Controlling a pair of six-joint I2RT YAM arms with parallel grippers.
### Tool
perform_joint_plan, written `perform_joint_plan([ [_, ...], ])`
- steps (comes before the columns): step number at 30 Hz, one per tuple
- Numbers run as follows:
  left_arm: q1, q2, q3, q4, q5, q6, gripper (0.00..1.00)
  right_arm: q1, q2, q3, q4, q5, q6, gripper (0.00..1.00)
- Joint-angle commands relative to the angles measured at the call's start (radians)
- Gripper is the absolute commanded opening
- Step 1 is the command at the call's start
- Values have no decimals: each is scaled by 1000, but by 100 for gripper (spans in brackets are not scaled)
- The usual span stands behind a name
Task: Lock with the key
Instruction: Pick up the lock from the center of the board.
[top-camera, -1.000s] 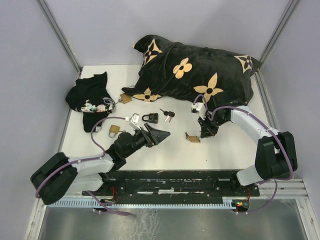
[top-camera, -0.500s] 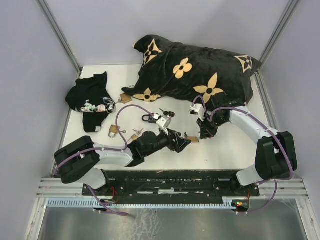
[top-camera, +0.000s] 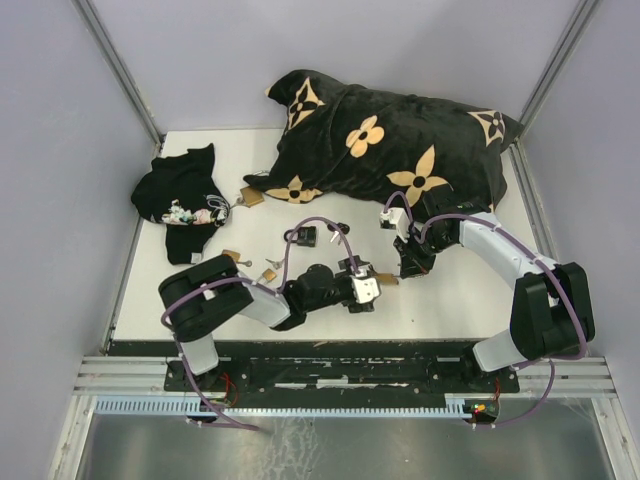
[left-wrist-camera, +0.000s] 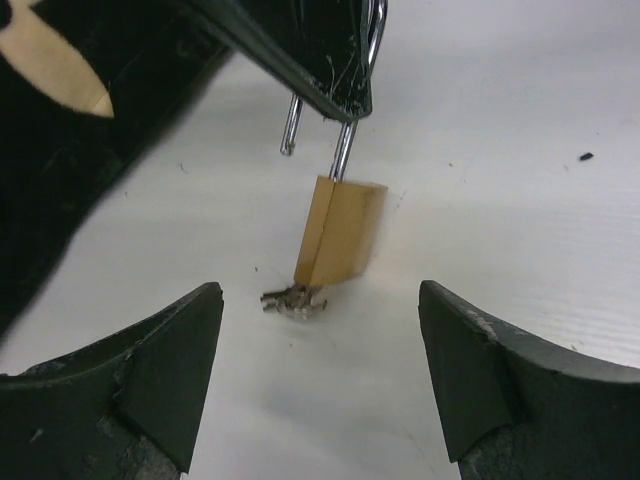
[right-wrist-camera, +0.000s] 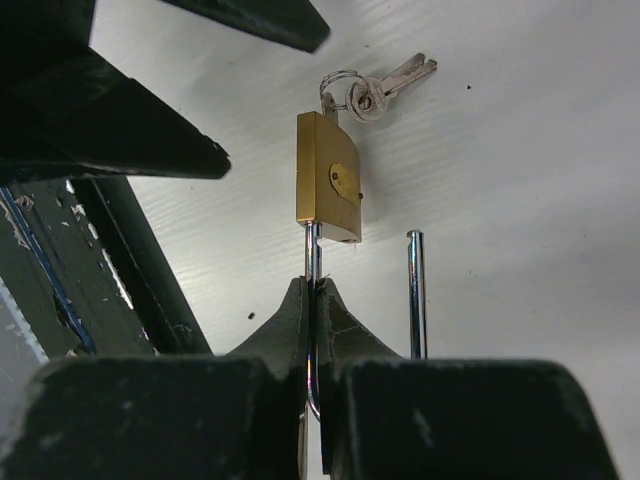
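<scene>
A brass padlock (right-wrist-camera: 328, 190) is held up above the white table, its shackle swung open with the free leg (right-wrist-camera: 415, 290) out of the body. My right gripper (right-wrist-camera: 316, 300) is shut on the shackle's other leg. A bunch of keys (right-wrist-camera: 375, 90) is at the lock's keyhole end. In the left wrist view the padlock (left-wrist-camera: 340, 230) and keys (left-wrist-camera: 293, 300) sit just ahead of my left gripper (left-wrist-camera: 320, 345), which stands open, its fingers (left-wrist-camera: 170, 360) wide apart with nothing between them. From above, the left gripper (top-camera: 375, 283) faces the padlock (top-camera: 387, 279) and the right gripper (top-camera: 410, 262).
A black pillow with gold flowers (top-camera: 390, 140) fills the back right. A black cloth (top-camera: 180, 200) lies at the left. A black padlock (top-camera: 303, 236) and brass padlocks (top-camera: 232, 258) (top-camera: 268, 272) (top-camera: 250, 196) are scattered left of centre.
My left arm has swung right across the table, from the loose padlocks to just in front of the held brass padlock. The right arm has stayed put.
</scene>
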Motion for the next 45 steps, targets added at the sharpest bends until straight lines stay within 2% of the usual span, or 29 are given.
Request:
perform_joint_plan([
  [1,-2,78,115,72,64,147,85,4,5,15,5,-22,-16,2],
  [5,4,129,178,27,96,115,81,5,-2,9,5,-22,-17,2],
  [10,8,157,247,-129,192,103,63,5,1,9,2,-22,-18,2],
  [16,12,171,262,-178,215,95,50,5,5,14,1,-30,-17,2],
  [21,13,190,286,-189,202,85,45,5,4,14,-1,-31,-18,2],
  [24,13,200,314,-228,186,73,35,5,3,14,-1,-34,-18,2],
  [26,13,210,327,-246,180,66,33,5,5,14,-3,-35,-18,2],
  [27,13,212,329,-246,175,57,26,5,3,17,-6,-37,-18,2],
  [28,14,214,328,-246,170,48,13,4,3,17,-9,-40,-19,2],
  [29,16,208,323,-242,168,34,4,5,2,22,-17,-44,-21,2],
  [31,26,186,295,-205,185,-12,3,3,4,39,-49,-59,-26,3],
  [32,33,170,274,-178,194,-44,3,0,4,55,-75,-74,-36,8],
  [33,43,151,253,-152,206,-75,3,-9,1,72,-106,-95,-46,22],
  [34,51,131,219,-125,222,-107,3,-27,-9,89,-143,-129,-64,32],
  [39,93,23,108,-71,325,-182,3,-63,-140,168,-267,-200,-190,66],
  [42,137,-20,73,-72,408,-237,3,-64,-205,140,-311,-226,-400,82],
  [45,149,-35,38,-51,432,-266,3,-66,-261,0,-351,-282,-839,96],
])
